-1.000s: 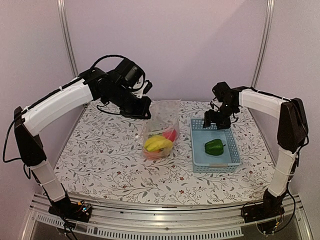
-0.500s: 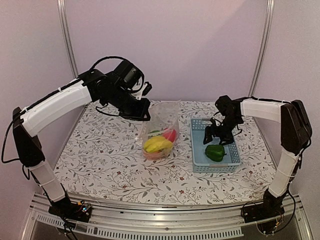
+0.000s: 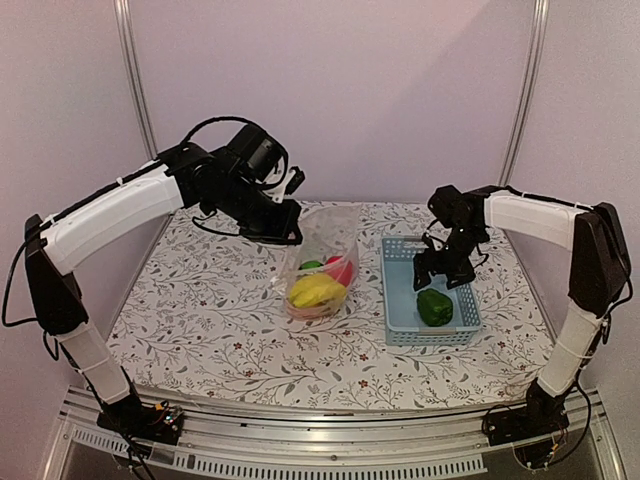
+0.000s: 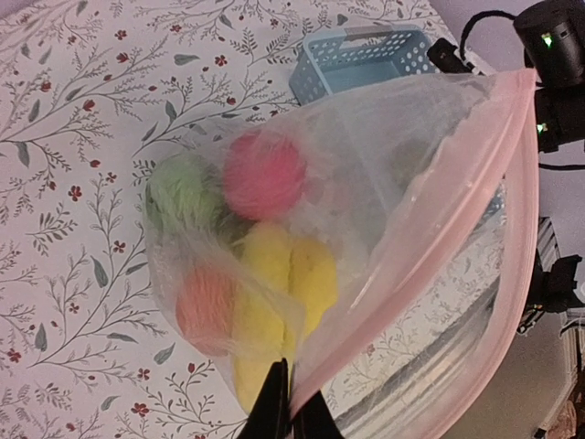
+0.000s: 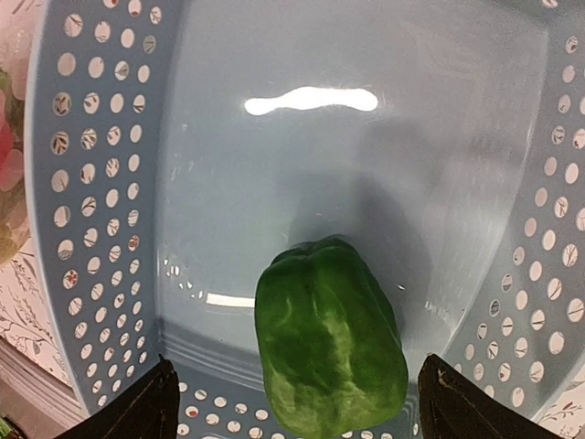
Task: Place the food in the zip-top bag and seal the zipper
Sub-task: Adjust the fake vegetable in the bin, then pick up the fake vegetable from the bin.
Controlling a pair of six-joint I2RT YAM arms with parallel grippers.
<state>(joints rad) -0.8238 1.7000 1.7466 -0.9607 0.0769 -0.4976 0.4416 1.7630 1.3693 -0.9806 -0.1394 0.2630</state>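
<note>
The clear zip-top bag (image 3: pixel 322 255) stands on the table, held up by my left gripper (image 3: pixel 290 232), which is shut on its pink-edged mouth rim (image 4: pixel 430 265). Inside lie yellow bananas (image 4: pixel 292 283), a red piece (image 4: pixel 263 172), a green piece (image 4: pixel 178 192) and an orange piece (image 4: pixel 206 311). A green toy pepper (image 3: pixel 434 306) lies in the light-blue mesh basket (image 3: pixel 400 325). My right gripper (image 3: pixel 438 275) hangs open just above the pepper (image 5: pixel 331 338), its fingertips (image 5: pixel 146 407) wide on either side, not touching it.
The basket (image 5: pixel 91 183) sits right of the bag on the flowered tablecloth. Metal posts and purple walls stand behind. The table's front rail runs along the near edge.
My right gripper has moved from the basket's far rim down and toward the near side, over the pepper. The pepper has shifted slightly nearer. My left gripper keeps holding the bag.
</note>
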